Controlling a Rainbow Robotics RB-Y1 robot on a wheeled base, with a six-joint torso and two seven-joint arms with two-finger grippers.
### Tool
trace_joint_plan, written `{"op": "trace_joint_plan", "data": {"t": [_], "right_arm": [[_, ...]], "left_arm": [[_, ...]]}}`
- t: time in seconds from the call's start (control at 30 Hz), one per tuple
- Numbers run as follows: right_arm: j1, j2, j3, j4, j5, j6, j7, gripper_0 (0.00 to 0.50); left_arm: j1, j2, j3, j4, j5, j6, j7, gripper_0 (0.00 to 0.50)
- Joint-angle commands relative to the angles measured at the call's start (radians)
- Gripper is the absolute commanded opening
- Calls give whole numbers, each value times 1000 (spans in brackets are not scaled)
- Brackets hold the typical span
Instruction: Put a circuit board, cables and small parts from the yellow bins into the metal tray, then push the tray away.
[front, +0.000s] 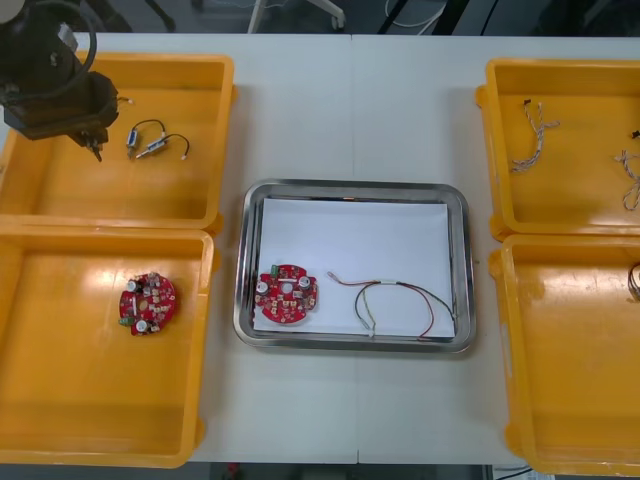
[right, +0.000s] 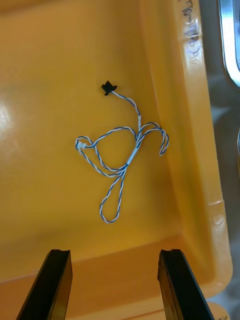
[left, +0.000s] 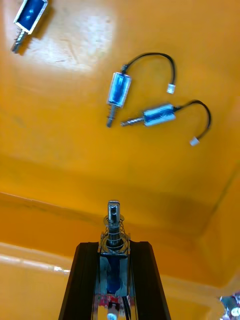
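Left claw (left: 114, 245) clenched on small metal part (left: 114, 220) over yellow bin (front: 60, 190); right claw (right: 114, 257) released above twisted blue and white cable (right: 122, 150). Circuit board (front: 287, 293), red and yellow cable (front: 395, 305) inside metal tray (front: 350, 186).

Left hand (left: 114, 246) pinches a small metal part (left: 114, 220), apparently above the yellow bin (left: 75, 165).

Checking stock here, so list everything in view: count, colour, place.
tray: one, metal, white inside, centre.
bins: four, yellow, two each side of the tray.
circuit boards: two, red, one in tray, one in near left bin.
red and yellow cable: one, in tray.
blue and white cables: two, far right bin.
small metal parts: four, silver-blue, three in far left bin, one held.
left gripper: one, black, jaws shut on the held part, over that bin.
right gripper: one, black, jaws open over a blue and white cable.
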Motion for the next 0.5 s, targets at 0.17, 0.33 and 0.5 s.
{"op": "trace_joint_plan", "data": {"t": [0.17, 0.33, 0.5], "right_arm": [[-55, 10, 95, 68, 21, -142, -16, 500], [-55, 35, 96, 117, 19, -206, -21, 500], [-55, 52, 96, 143, 19, -228, -25, 500]], "left_arm": [[3, -37, 30, -191, -6, 59, 36, 0], [3, -100, 22, -254, -40, 59, 90, 0], [2, -163, -22, -308, -106, 55, 155, 0]]}}
